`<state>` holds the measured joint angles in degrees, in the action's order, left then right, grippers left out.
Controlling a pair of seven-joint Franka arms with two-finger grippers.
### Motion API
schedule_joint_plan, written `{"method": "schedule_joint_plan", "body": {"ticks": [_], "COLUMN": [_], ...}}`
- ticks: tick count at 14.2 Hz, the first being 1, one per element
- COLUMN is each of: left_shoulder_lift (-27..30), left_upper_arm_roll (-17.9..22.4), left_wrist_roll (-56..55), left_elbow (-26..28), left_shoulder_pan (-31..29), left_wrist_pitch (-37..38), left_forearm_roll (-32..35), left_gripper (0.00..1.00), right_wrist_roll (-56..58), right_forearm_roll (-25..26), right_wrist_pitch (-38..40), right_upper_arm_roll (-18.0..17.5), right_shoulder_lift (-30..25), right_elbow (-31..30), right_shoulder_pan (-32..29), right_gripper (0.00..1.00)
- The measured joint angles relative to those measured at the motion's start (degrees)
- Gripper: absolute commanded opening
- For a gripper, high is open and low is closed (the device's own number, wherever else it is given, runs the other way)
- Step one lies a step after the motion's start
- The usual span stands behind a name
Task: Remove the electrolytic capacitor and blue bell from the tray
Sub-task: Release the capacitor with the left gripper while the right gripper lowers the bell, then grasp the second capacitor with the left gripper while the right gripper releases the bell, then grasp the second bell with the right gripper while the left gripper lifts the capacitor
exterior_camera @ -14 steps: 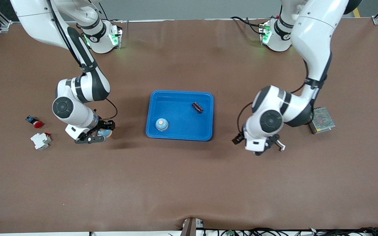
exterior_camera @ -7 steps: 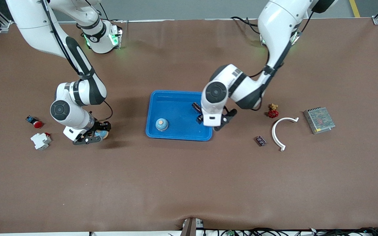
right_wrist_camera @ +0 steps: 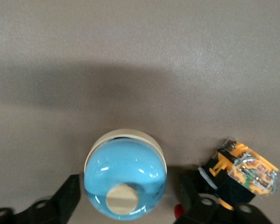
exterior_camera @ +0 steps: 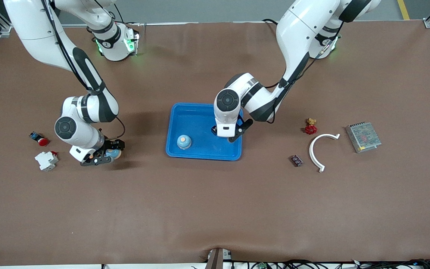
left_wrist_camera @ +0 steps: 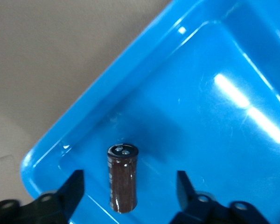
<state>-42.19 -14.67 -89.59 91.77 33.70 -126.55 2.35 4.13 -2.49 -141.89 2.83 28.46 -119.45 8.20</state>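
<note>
I see the left gripper [left_wrist_camera: 128, 193] over the blue tray [exterior_camera: 196, 112], fingers spread wide, the capacitor [left_wrist_camera: 122, 178] lying loose between them on the tray floor. My right gripper [right_wrist_camera: 126, 205] straddles a blue bell [right_wrist_camera: 125, 179] on the table [exterior_camera: 215, 209], fingers apart either side.

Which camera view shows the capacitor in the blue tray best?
The left wrist view: the capacitor lies plainly between the open fingers of the left gripper. In the front view that gripper hides it. The right wrist view does not show it.

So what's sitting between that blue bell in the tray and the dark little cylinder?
Nothing: in the front view, bare tray floor separates the bell from the cylinder.
</note>
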Motion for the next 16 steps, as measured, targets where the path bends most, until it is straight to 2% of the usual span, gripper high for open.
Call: {"method": "schedule_joint_plan", "body": {"ticks": [1, 4, 7, 8, 10, 16], "left_shoulder_lift": [-0.4, -1.0, -1.1, -1.3, -1.5, 0.8], "left_upper_arm_roll": [0.0, 0.0, 0.0, 0.0, 0.0, 0.2], "left_wrist_roll": [0.0, 0.0, 0.0, 0.0, 0.0, 0.0], "left_elbow": [0.1, 0.4, 0.5, 0.6, 0.6, -0.8], "left_shoulder_pan": [0.2, 1.0, 1.1, 1.1, 1.1, 0.0], "left_wrist_pitch": [-0.2, -0.2, -0.2, -0.2, -0.2, 0.0], "left_forearm_roll": [0.0, 0.0, 0.0, 0.0, 0.0, 0.0], "left_gripper": [0.67, 0.56, 0.41, 0.3, 0.01, 0.0], "right_wrist_roll": [-1.4, -10.2, -23.2, -27.5, -35.5, -45.8], "right_forearm_roll": [-0.1, -0.2, -4.1, -5.5, -6.0, -6.1], "right_wrist_pitch": [3.1, 11.9, 13.6, 12.4, 8.9, 2.6], "right_upper_arm_roll": [-0.2, -2.0, -4.7, -5.5, -6.3, -6.3], "right_shoulder_lift": [-0.4, -3.1, -5.6, -5.8, -5.6, -1.9], "right_elbow": [1.5, 6.6, 8.3, 8.3, 8.3, 7.8], "right_shoulder_pan": [0.0, 1.3, 5.3, 7.0, 11.2, 19.8], "right_gripper": [1.0, 1.0, 1.0, 1.0, 1.0, 1.0]}}
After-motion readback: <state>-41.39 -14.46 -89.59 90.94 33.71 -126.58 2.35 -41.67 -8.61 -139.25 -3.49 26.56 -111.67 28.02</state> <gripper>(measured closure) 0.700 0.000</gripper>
